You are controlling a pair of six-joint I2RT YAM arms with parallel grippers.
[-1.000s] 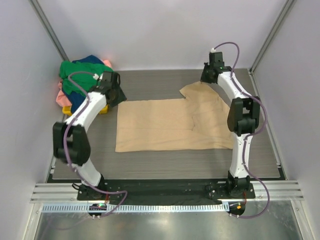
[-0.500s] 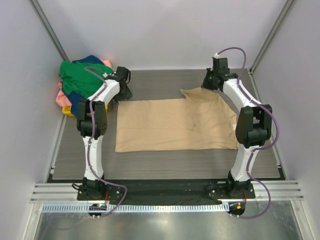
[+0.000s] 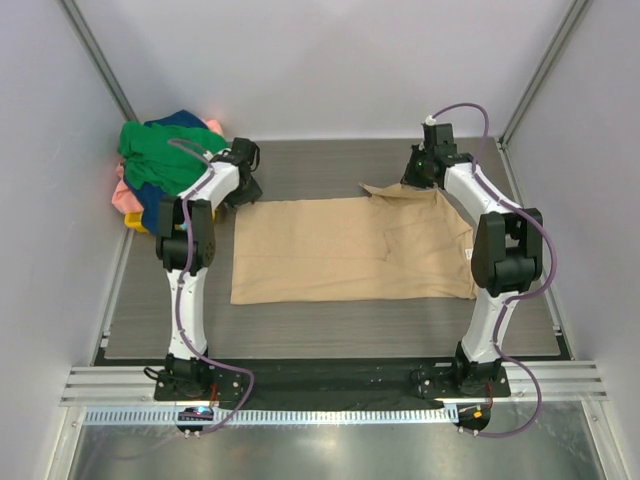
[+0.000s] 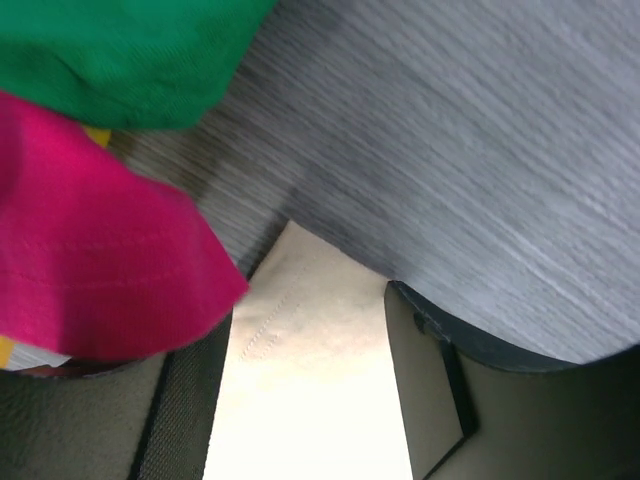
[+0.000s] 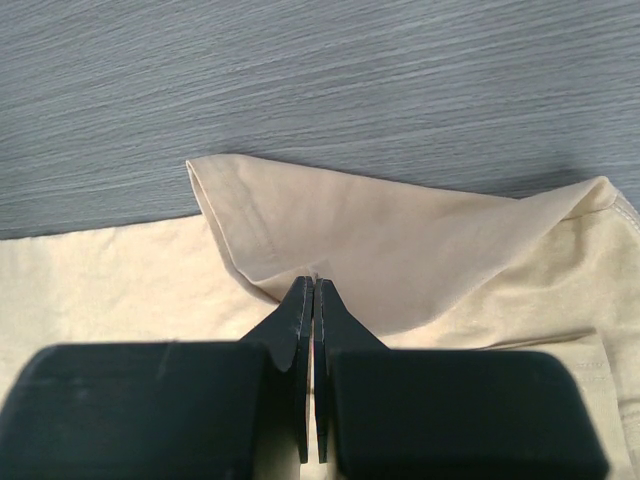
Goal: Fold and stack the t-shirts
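Observation:
A tan t-shirt (image 3: 340, 250) lies spread flat across the middle of the table. My left gripper (image 3: 246, 186) is at its far left corner. In the left wrist view it (image 4: 308, 320) is open, with the tan corner (image 4: 310, 380) lying between the two fingers. My right gripper (image 3: 419, 181) is at the shirt's far right sleeve. In the right wrist view it (image 5: 314, 284) is shut on a raised fold of the tan sleeve (image 5: 400, 235). More t-shirts, green (image 3: 160, 158), navy (image 3: 182, 120) and pink (image 3: 124, 196), are piled at the far left.
The pile sits on a small yellow basket (image 3: 136, 223) against the left wall. Pink cloth (image 4: 90, 260) and green cloth (image 4: 120, 50) hang close beside my left fingers. Grey walls close in the table on three sides.
My left arm has straightened and its gripper has come down onto the tan shirt's far left corner. My right gripper has shifted at the sleeve, which is now pinched up into a fold.

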